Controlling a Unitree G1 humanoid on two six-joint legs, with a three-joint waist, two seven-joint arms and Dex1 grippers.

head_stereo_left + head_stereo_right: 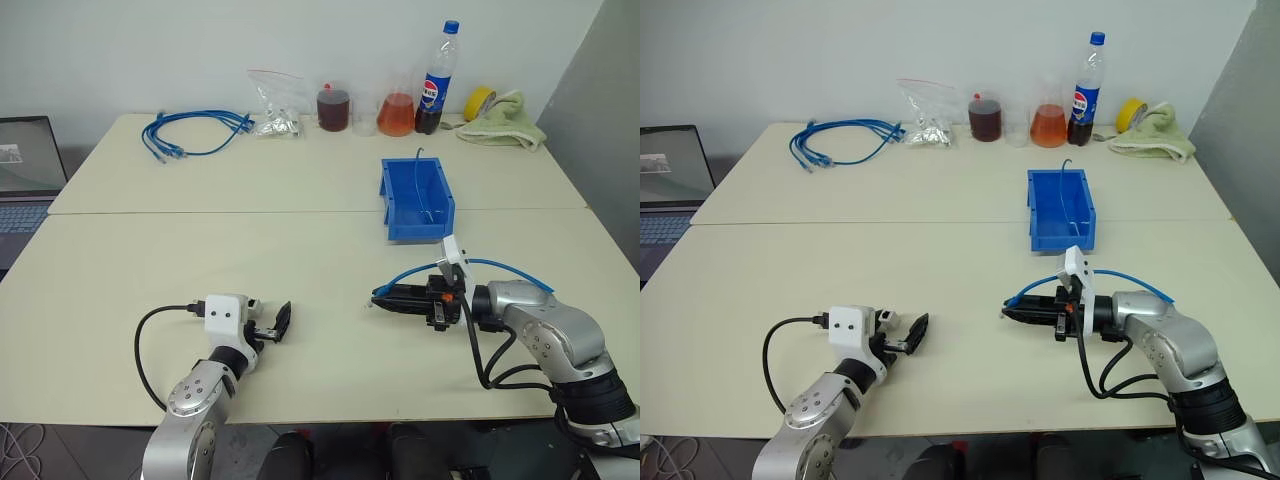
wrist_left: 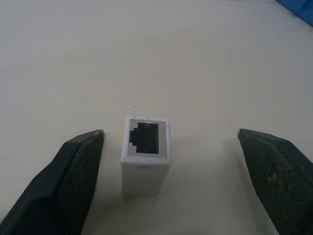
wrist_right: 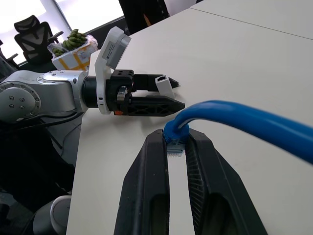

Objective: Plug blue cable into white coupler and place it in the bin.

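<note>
My left gripper (image 2: 169, 133) is open at the near left of the table. The white coupler (image 2: 145, 155) sits between its fingers with a gap on each side, its socket facing the wrist camera. The coupler (image 3: 166, 84) also shows by the left gripper's (image 1: 268, 322) fingers in the right wrist view. At the near right, my right gripper (image 3: 177, 142) points left and is shut on the clear plug of the blue cable (image 1: 500, 265). The cable arcs back over that wrist. The blue bin (image 1: 415, 228) stands beyond the right gripper (image 1: 378, 300), with a thin wire rising from it.
Along the back edge are a coiled bundle of blue cables (image 1: 195, 135), a clear bag of connectors (image 1: 275, 112), two jars (image 1: 334, 108), a cola bottle (image 1: 436, 85), yellow tape (image 1: 480, 100) and a green cloth (image 1: 505, 125). A laptop (image 1: 25, 170) sits at far left.
</note>
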